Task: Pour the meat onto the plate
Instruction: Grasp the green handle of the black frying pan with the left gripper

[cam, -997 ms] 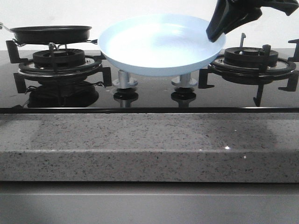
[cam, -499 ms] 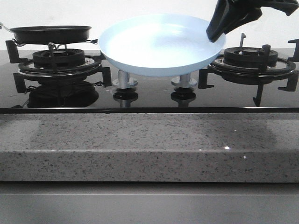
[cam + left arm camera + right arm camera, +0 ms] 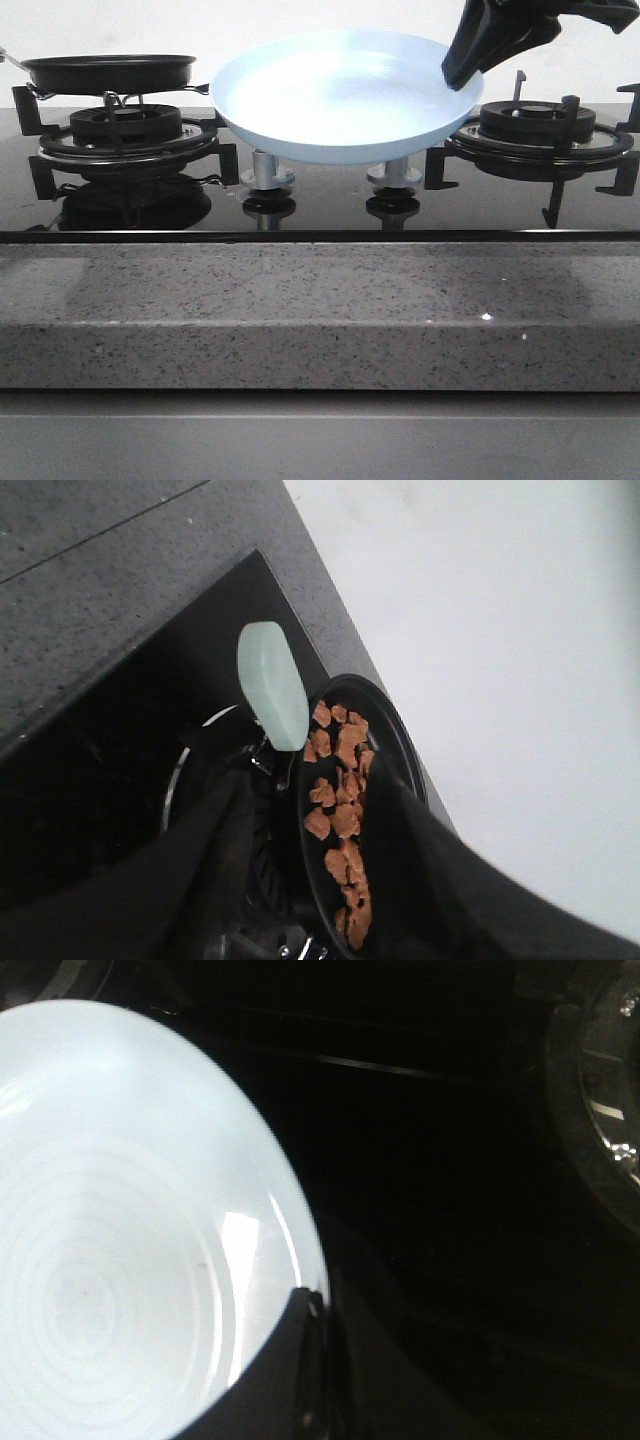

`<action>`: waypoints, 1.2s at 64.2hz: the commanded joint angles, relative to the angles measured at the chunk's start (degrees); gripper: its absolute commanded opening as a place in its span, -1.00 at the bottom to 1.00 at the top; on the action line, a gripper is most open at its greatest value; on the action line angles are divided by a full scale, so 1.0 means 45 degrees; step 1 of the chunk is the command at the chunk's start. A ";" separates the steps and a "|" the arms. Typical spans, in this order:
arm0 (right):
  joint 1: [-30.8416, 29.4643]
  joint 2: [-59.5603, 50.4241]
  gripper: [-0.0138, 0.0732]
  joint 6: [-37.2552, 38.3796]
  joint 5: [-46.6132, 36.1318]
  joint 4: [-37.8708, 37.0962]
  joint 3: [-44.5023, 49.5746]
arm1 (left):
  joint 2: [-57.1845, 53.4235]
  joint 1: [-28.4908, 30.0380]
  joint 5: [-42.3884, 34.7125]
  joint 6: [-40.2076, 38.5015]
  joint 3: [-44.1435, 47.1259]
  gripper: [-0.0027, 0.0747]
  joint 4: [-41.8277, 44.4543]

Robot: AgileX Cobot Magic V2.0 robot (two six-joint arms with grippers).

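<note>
right gripper (image 3: 462, 72): fingers clamped plate (image 3: 340, 100) rim, held above hob | left gripper (image 3: 300, 880): fingers part open, near pan (image 3: 395, 750) rim | meat (image 3: 340, 820) in pan

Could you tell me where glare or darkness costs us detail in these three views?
Front view: the plate is overexposed inside, and the glossy hob mirrors the burners. Right wrist view: the plate's bowl is blown out, only faint rings show, and the surroundings are nearly black. Left wrist view: the meat in the pan reads clearly, but the left hand is a dark blur.
</note>
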 commanded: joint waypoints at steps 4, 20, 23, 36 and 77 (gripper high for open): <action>0.0013 -0.0565 -0.84 -0.0124 -0.0693 0.0331 -0.0297 | 0.0591 0.0171 0.0777 0.1702 -0.0713 -0.30 -0.2493; 0.0013 -0.0565 -0.84 -0.0124 -0.0693 0.0331 -0.0297 | 0.2007 0.0171 0.1943 0.2468 -0.1584 -0.29 -0.3300; 0.0013 -0.0565 -0.84 -0.0124 -0.0693 0.0331 -0.0297 | 0.2115 0.0171 0.1943 0.2699 -0.1674 -0.29 -0.3416; 0.0013 -0.0565 -0.84 -0.0124 -0.0693 0.0331 -0.0297 | 0.2235 0.0171 0.1945 0.3069 -0.1770 -0.04 -0.3590; 0.0013 -0.0565 -0.84 -0.0124 -0.0597 0.0331 -0.0297 | 0.3393 0.0171 0.1499 0.3608 -0.2886 0.29 -0.3719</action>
